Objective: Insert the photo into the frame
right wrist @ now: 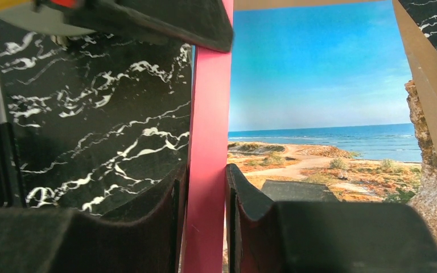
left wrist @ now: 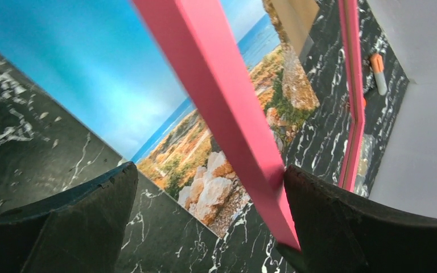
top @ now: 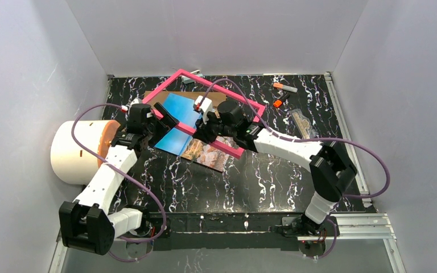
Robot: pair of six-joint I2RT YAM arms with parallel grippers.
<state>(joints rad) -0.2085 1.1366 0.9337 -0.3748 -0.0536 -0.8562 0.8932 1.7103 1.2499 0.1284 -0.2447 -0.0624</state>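
Observation:
The pink frame (top: 162,85) is held tilted above the table, over the photo (top: 179,114), which lies face up with sky, sea and rocks showing. My right gripper (top: 205,133) is shut on the frame's near rail (right wrist: 207,114); both fingers press its sides in the right wrist view (right wrist: 205,222), with the photo (right wrist: 318,85) beyond. My left gripper (top: 164,122) is open at the frame's left end. In the left wrist view (left wrist: 210,222) the pink rail (left wrist: 216,85) touches only the right finger (left wrist: 364,227), and the photo (left wrist: 91,74) lies below.
A brown cardboard backing board (top: 162,96) lies under the photo's far side. A white cylinder with an orange top (top: 79,151) stands at the left. Two orange-capped markers (top: 284,87) and a clear bag (top: 302,122) lie at the back right. White walls enclose the table.

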